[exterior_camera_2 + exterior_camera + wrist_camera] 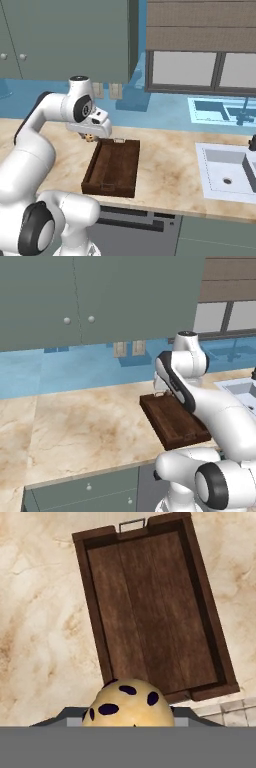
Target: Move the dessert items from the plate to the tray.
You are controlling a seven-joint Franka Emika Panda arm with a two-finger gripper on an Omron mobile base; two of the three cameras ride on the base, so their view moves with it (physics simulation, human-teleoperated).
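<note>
A round tan-yellow dessert item with dark specks (127, 704) is seen at the bottom of the hand view, held between the jaws, which are closed partway on it. In the right base view a small tan bit (89, 137) is seen under the gripper (90, 135), in the picture just beside the far left corner of the tray (114, 167).

The tray (150, 607) is seen from above in the hand view as bare dark wood with raised sides, its pale handle (132, 523) at the far end. The carried piece is judged to hang high over the tray floor, toward its near end.

The step in hand is judged to be the carry to the tray. To do it well, the piece should be brought over the middle of the tray floor, well inside the raised sides, before it is lowered. The hand should be kept level so that the round piece is not rolled out of the grip. It should be lowered close to the wood before the jaws are spread, since a round piece dropped from height is likely to roll or bounce. Room should be left on the floor for the other piece.
</note>
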